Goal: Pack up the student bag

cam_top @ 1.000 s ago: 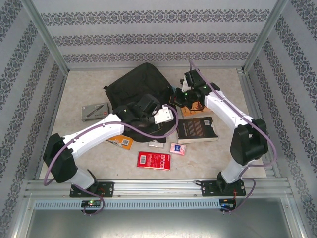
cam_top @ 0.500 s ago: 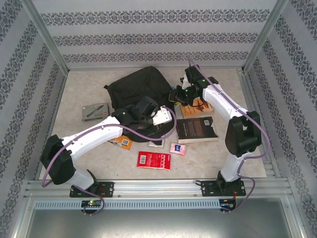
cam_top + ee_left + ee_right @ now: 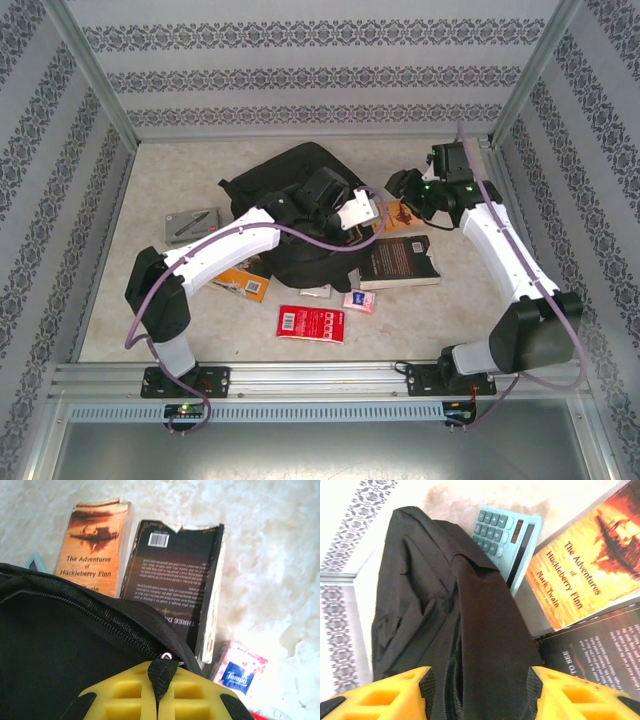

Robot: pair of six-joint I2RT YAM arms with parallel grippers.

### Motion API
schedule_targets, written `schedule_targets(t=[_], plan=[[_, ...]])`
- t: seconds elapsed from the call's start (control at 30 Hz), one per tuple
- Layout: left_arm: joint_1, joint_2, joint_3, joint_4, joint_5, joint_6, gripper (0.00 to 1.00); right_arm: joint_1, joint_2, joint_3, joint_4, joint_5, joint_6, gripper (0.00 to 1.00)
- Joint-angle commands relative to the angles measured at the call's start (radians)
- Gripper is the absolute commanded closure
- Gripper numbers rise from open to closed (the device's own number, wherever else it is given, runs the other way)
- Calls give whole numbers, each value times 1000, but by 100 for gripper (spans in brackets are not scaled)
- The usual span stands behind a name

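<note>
My left gripper (image 3: pixel 159 696) has its yellow fingers pressed together on the black zip pull (image 3: pixel 161 672) of the backpack (image 3: pixel 288 195). The backpack lies mid-table, towards the back of the table (image 3: pixel 160 170), under both wrists. My right gripper (image 3: pixel 480 692) has its jaws standing apart with a ridge of the backpack's fabric between them; I cannot tell whether the fingers touch it. Just beside the backpack on its right I see a pale blue calculator (image 3: pixel 507 535), an orange Huckleberry Finn paperback (image 3: pixel 585 565) and a dark-covered book (image 3: pixel 175 575), the two books side by side. A tissue pack (image 3: pixel 240 672) sits near the dark book's corner, and a red packet (image 3: pixel 312 323) lies nearer the arm bases
</note>
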State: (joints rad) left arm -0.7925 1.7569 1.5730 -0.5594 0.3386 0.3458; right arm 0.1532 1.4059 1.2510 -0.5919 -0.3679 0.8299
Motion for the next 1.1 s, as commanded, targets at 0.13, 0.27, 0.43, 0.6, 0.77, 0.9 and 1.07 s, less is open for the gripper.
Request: schedule_targets(t=[0.13,0.27,0.43,0.6,0.77,0.9,1.07], plan=[[-14,-31,-31,58,82,-8,100,81,26,-93,117,-185,84,47],[-14,-64,-73,70,69,4,100,137,41,-103,128,-174,90,50],[-14,-89,-108,64,47,20,100,176,28,-143,122,-119,62,61],[-14,-106,-131,51,30,49,100,198,24,-158,73,-56,-15,61],[-14,-105,-130,30,20,76,100,214,13,-169,63,-50,-48,64],[-14,-113,-133,9,25,92,100,217,30,-168,65,-46,-73,87],[-16,-162,-193,-39,43,182,100,195,82,-94,27,-31,-158,100]])
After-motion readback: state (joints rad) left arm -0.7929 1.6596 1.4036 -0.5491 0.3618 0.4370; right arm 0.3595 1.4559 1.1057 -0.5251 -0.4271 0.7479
